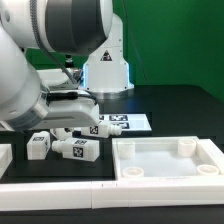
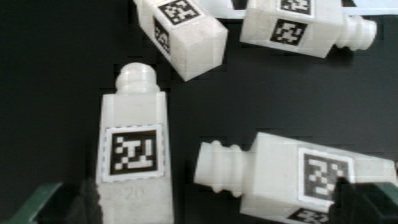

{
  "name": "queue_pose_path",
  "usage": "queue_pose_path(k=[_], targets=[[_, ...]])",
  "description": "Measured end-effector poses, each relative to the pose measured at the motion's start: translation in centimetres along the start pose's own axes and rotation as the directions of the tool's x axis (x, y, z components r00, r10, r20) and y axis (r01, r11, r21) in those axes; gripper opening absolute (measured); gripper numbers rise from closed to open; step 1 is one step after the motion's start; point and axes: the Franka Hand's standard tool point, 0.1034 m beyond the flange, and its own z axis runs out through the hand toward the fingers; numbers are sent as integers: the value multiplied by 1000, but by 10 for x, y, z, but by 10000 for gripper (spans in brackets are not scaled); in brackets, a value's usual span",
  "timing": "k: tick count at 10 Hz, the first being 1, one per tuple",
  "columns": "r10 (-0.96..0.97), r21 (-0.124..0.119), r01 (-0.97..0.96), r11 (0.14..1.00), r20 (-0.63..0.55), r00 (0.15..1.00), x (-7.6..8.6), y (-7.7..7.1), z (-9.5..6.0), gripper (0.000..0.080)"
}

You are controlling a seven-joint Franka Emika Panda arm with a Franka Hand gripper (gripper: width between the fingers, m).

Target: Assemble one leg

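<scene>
Several white legs with black-and-white tags lie close together on the black table. In the wrist view one leg [image 2: 134, 140] lies with its peg pointing away from me. A second leg [image 2: 294, 170] lies beside it, with its peg toward the first. Two more legs [image 2: 183, 35] [image 2: 294, 25] lie farther off. My gripper [image 2: 214, 205] is open, its dark right finger standing over the second near leg and holding nothing. In the exterior view the gripper [image 1: 66, 130] hovers low over the legs [image 1: 80, 149] [image 1: 38, 146] [image 1: 95, 128].
The large white square panel [image 1: 165, 158] with corner sockets lies at the exterior view's right. The marker board [image 1: 128, 122] lies behind the legs. A low white rim [image 1: 50, 186] runs along the front. The arm's base [image 1: 105, 65] stands at the back.
</scene>
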Motion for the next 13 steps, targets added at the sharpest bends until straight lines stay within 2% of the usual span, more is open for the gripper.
queue_pose_path(k=[2, 3, 5, 9, 11, 13], targets=[[-3, -12, 3, 1000, 10, 1000, 7, 7, 11, 649], [13, -22, -13, 1000, 33, 999, 1, 15, 14, 649], [50, -44, -49, 998, 36, 998, 3, 16, 17, 649], [48, -46, -46, 998, 32, 998, 5, 14, 18, 649], [21, -46, -20, 999, 27, 999, 8, 28, 22, 649], [31, -45, -30, 999, 33, 999, 9, 35, 26, 649]])
